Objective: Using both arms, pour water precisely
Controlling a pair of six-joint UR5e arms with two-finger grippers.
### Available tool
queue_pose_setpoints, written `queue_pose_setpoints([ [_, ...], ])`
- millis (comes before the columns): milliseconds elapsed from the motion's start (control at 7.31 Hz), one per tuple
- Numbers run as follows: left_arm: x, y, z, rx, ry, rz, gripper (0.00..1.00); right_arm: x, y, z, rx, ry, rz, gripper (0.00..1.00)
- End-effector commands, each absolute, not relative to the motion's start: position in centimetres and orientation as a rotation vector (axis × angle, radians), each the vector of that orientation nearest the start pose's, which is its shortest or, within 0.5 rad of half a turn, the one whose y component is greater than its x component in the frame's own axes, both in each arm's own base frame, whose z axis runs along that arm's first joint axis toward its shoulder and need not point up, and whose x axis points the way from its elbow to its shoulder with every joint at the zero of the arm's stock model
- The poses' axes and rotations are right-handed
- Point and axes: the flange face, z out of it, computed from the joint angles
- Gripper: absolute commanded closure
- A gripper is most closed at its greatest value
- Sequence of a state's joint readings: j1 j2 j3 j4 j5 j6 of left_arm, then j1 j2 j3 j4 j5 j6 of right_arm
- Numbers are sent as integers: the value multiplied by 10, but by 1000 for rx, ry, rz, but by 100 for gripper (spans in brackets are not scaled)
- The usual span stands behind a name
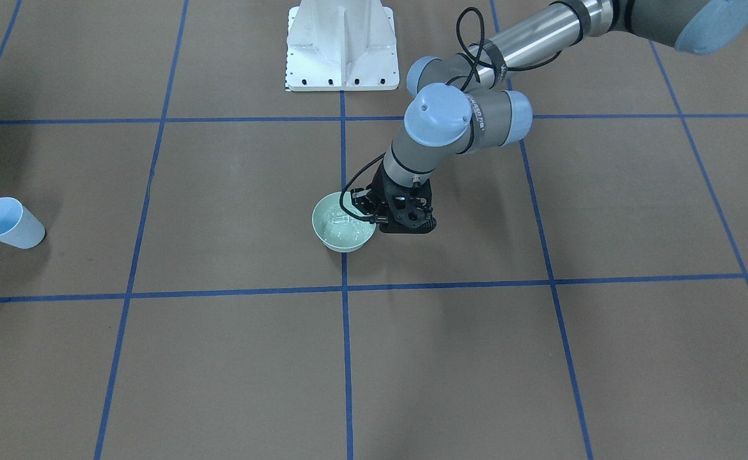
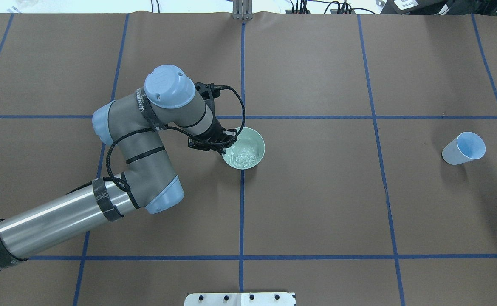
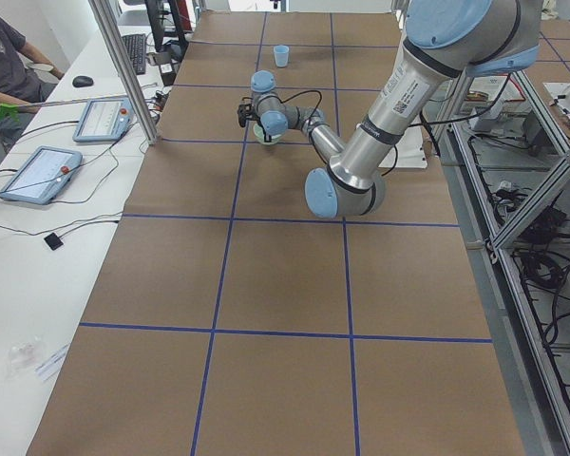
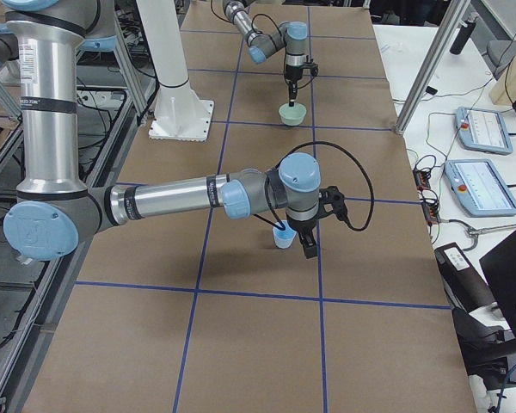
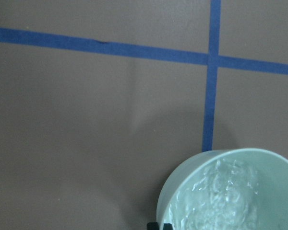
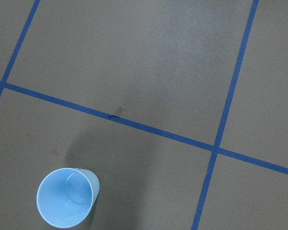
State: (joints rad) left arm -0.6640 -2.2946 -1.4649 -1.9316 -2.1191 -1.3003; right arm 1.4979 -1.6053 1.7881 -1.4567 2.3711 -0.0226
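Note:
A pale green bowl (image 2: pixel 255 140) stands on the brown table near its centre, with rippled, glinting water (image 2: pixel 245 154) in it. My left gripper (image 2: pixel 229 143) comes down on the bowl's rim on my left side and is shut on it. The left wrist view shows the bowl (image 5: pixel 182 191) and the water (image 5: pixel 221 196) at the bottom right. A light blue cup (image 2: pixel 464 148) stands far off to my right, and it looks empty in the right wrist view (image 6: pixel 67 197). Only the exterior right view shows my right gripper (image 4: pixel 297 237), next to the cup (image 4: pixel 282 237). I cannot tell whether it is open or shut.
Blue tape lines divide the table into squares. A white pedestal (image 1: pixel 340 45) stands at my base. In the exterior left view a side bench beyond the table's far edge holds control tablets (image 3: pixel 38 174), and a seated person (image 3: pixel 5 57) is there.

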Motion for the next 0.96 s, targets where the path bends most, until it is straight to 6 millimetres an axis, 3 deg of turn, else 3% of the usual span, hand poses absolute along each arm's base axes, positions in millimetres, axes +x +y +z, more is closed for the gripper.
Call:
queue_pose_setpoints([
  [0,424,-519,281,-56,1088,-111,100,26,-492,552,260,-793,-198,1],
  [137,379,-510,325,-41,1070,-55,100,26,-495,549,266,-790,-199,1],
  [411,270,-491,444,5,999,76,100,25,-495,549,264,-786,-196,0],
  [547,217,-488,494,32,975,139,100,25,-495,548,267,-787,-197,0],
  [684,192,-489,530,32,942,158,100,24,-495,548,266,-789,-197,0],
  [821,182,-497,573,-17,906,110,100,24,-495,548,265,-795,-198,0],
])
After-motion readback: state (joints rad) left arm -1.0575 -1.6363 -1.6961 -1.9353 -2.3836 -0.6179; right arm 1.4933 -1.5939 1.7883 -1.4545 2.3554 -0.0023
